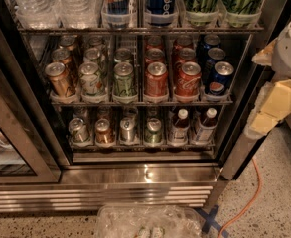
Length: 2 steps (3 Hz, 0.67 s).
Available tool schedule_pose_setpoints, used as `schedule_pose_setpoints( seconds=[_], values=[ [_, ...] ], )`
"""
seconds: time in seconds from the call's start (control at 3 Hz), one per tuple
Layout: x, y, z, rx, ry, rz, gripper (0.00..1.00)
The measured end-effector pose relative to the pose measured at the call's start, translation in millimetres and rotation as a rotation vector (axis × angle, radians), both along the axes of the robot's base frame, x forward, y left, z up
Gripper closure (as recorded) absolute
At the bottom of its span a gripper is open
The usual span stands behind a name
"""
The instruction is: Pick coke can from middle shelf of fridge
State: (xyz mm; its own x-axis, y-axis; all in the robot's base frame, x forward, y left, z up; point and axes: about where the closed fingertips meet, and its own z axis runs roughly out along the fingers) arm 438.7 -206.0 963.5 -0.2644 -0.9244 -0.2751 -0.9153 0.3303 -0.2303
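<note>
While your gripper (276,103) hangs at the right edge outside the fridge (145,175), open or closed you cannot tell, the coke can (156,79) stands upright at the front of the middle shelf (140,102), between another red can and a blue Pepsi can.

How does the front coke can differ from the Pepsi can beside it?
The coke can is red with pale script; the Pepsi can is blue with a round logo. The coke can stands one lane left; the Pepsi can fills the rightmost lane. Both are short, upright, silver-topped. The gripper hangs at the picture's right edge.
</note>
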Motion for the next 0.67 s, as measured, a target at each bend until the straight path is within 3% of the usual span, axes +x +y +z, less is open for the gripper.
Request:
schedule_pose_setpoints(
  seconds=[0.33, 0.67],
  values=[
    [2.4, 17.8, -32.7, 0.154, 0.031, -0.126, 0.0],
    [-0.7, 37.8, -58.4, 0.31, 0.074, -0.304, 0.0]
  ],
)
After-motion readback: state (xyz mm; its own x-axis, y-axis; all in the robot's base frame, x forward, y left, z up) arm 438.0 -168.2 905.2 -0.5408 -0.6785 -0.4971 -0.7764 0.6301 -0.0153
